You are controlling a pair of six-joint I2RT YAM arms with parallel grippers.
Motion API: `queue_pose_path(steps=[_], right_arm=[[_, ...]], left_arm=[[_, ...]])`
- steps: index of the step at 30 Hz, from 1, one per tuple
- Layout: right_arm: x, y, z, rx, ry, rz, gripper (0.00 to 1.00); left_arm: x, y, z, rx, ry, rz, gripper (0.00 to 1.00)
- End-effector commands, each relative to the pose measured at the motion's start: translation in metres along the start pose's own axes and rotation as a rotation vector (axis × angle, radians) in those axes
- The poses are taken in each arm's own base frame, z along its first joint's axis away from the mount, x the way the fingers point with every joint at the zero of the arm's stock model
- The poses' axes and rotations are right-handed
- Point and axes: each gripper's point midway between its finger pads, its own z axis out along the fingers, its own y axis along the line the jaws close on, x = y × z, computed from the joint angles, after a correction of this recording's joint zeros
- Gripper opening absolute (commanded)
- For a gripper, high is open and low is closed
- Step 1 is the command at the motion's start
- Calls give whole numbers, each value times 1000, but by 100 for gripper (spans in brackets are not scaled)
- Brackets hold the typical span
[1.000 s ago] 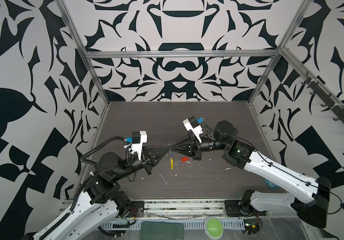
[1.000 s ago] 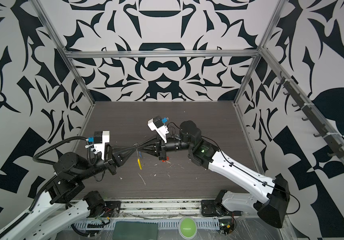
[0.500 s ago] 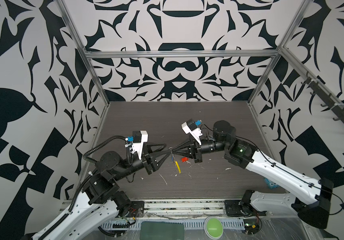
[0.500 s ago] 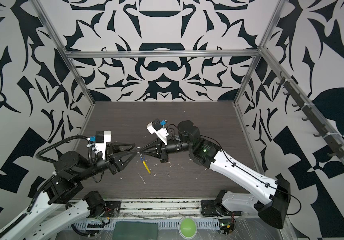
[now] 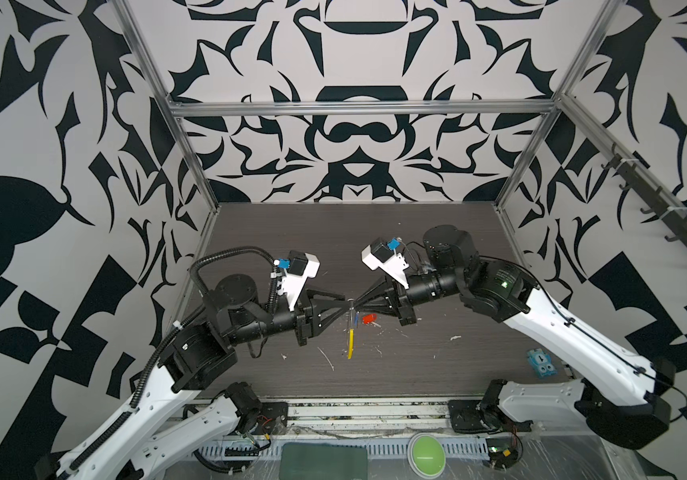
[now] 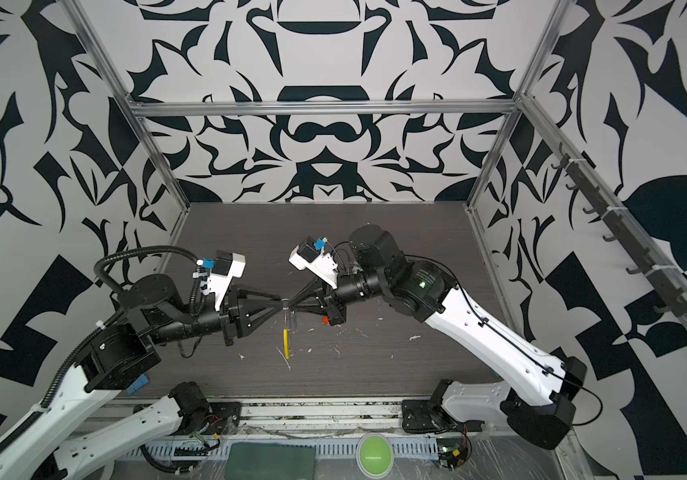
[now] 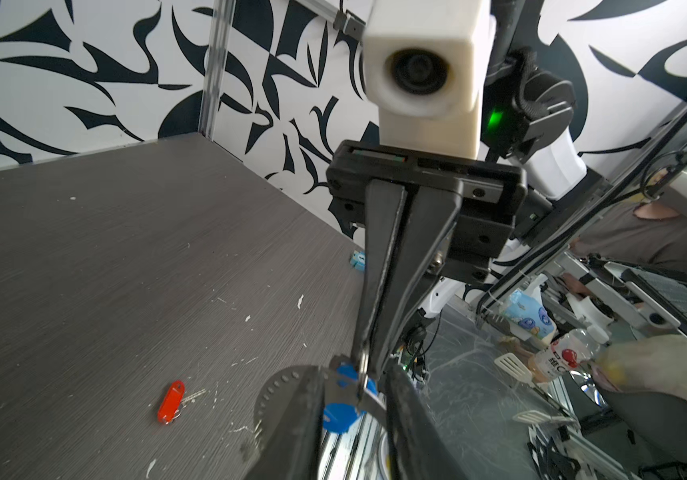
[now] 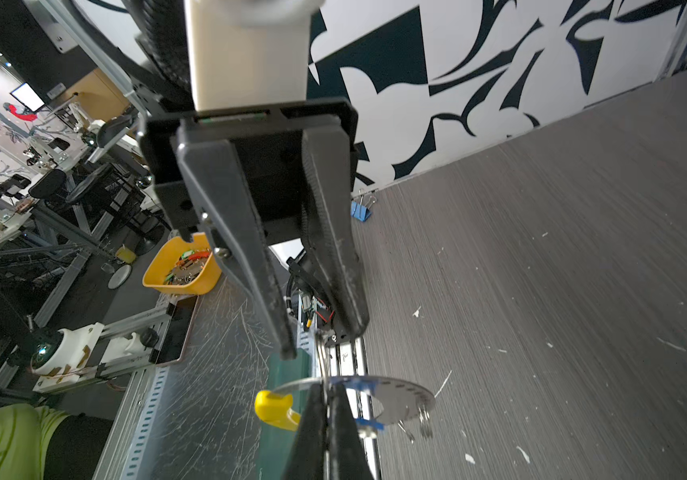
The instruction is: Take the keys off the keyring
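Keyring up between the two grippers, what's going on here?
The right gripper is shut on the keyring, holding it in the air above the table, its yellow sleeve hanging down. The left gripper faces it tip to tip, jaws apart around the blue key. The red key already lies loose on the table, so one is off and the blue one seems left.

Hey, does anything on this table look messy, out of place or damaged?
White scraps are scattered over the dark tabletop, mostly near the front middle, like chipped debris. A blue binder clip also sits stray by the table's edge.
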Motion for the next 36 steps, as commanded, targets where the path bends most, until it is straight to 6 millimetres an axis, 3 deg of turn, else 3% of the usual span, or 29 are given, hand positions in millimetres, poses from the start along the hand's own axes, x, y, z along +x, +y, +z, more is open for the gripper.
queue_pose_path(steps=[1,23,32,36], right_arm=[[-2,7,-8,6,23,-32,0],[-6,9,-9,18,51,-37,0],[-3,7,-6,39,90,-50,0],[-3,6,-5,51,92,-53,0]], left_arm=[[9,-8,-1,36,73,2,26],[9,-7,10,49,133,-3,12],[9,-6,12,48,145,-5,14],[8,-5,11,40,142,-1,4]])
